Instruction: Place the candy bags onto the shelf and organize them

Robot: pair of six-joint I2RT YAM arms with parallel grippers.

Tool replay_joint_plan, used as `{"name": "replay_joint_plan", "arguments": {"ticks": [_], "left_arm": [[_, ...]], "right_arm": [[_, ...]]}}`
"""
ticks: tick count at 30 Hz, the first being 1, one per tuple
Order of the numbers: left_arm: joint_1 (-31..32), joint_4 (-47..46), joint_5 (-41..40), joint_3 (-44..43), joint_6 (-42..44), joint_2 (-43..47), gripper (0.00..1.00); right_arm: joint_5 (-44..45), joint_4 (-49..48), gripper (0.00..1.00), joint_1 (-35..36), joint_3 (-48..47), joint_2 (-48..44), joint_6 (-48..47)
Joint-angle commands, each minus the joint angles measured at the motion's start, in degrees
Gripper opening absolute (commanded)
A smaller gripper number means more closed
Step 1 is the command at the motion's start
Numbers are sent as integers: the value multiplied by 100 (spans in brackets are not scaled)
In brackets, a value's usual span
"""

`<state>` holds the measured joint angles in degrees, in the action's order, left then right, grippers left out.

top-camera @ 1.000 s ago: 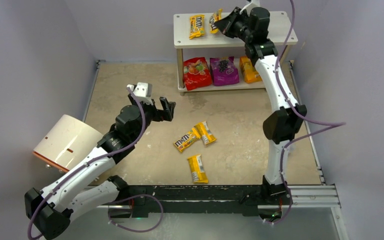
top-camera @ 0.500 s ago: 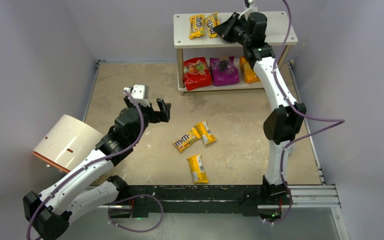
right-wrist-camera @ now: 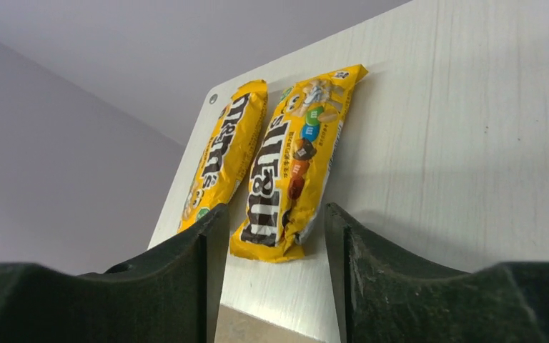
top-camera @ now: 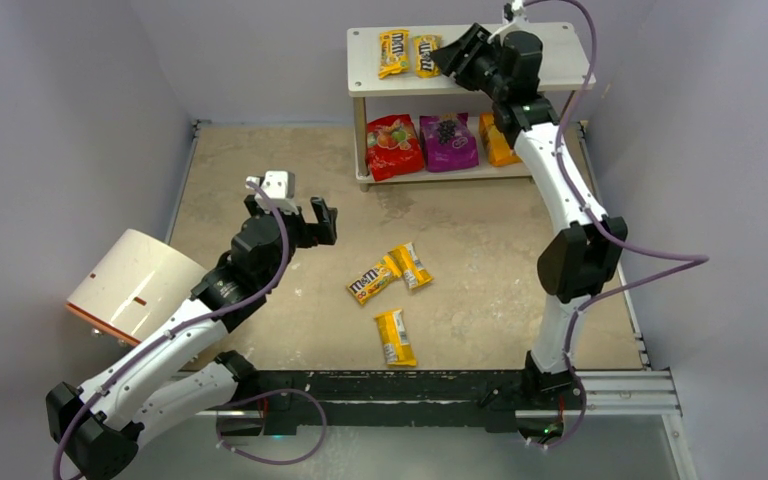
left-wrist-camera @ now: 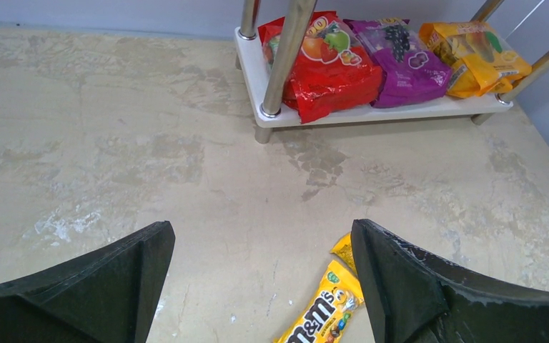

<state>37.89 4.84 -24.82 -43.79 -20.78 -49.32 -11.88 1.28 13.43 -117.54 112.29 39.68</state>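
Top view: shelf (top-camera: 560,60) at far edge of table (top-camera: 480,220). On upper tier, left end, two yellow M&M's pkts flat, side by side: pkt 1 (top-camera: 393,52), pkt 2 (top-camera: 426,54). Right gripper (top-camera: 447,58) up at that tier, tips at pkt 2's right side. On lower tier, in a row: red pouch (top-camera: 394,146), purple pouch (top-camera: 448,141), orange pouch (top-camera: 498,140), the last partly behind the right arm. Left gripper (top-camera: 293,222) above bare table, mid-left, fingers spread wide, nothing in them. Loose on table: pkt 3 (top-camera: 372,283) and pkt 4 (top-camera: 412,265) touching at one end near centre; pkt 5 (top-camera: 395,337) alone, nearer the bases. White cylinder (top-camera: 135,283) w/ orange rim on its side at left.

Left wrist: fingers far apart, tabletop and pkt 3 between. Pkt 3 (left-wrist-camera: 322,314) at bottom edge, inside of the right-hand finger. All three pouches on lower tier ahead.

Right wrist: jaws partly apart, astride near end of pkt 2 (right-wrist-camera: 289,171), not pinching; gap visible on one side. Pkt 2 flat on the board, pkt 1 (right-wrist-camera: 221,161) just beside it at the board's edge.
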Motion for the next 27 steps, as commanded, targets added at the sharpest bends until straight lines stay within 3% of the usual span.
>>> {"name": "replay_joint_plan", "arguments": {"ticks": [1, 4, 6, 7, 13, 20, 23, 27], "left_arm": [[-42, 2, -94, -64, -159, 70, 100], [-44, -15, -133, -49, -164, 52, 100], [-45, 33, -140, -80, -191, 28, 100], [-44, 50, -126, -87, -221, 9, 100], [-41, 44, -25, -43, -304, 72, 100], [-45, 214, -129, -90, -378, 170, 100], [-45, 219, -121, -16, -472, 175, 100], [-44, 205, 55, 47, -651, 4, 100]], "right_arm": [[473, 152, 59, -23, 344, -654, 10], [948, -57, 75, -20, 974, -1243, -136], [1160, -46, 94, -25, 1292, -1633, -340], [1177, 16, 98, -23, 1416, -1811, -470], [1199, 28, 99, -25, 2673, -3184, -1203], [222, 92, 99, -8, 4994, -5010, -1469], [-105, 89, 95, 238, 6040, -5387, -1405], [267, -11, 93, 1144, 6850, -5181, -1644]]}}
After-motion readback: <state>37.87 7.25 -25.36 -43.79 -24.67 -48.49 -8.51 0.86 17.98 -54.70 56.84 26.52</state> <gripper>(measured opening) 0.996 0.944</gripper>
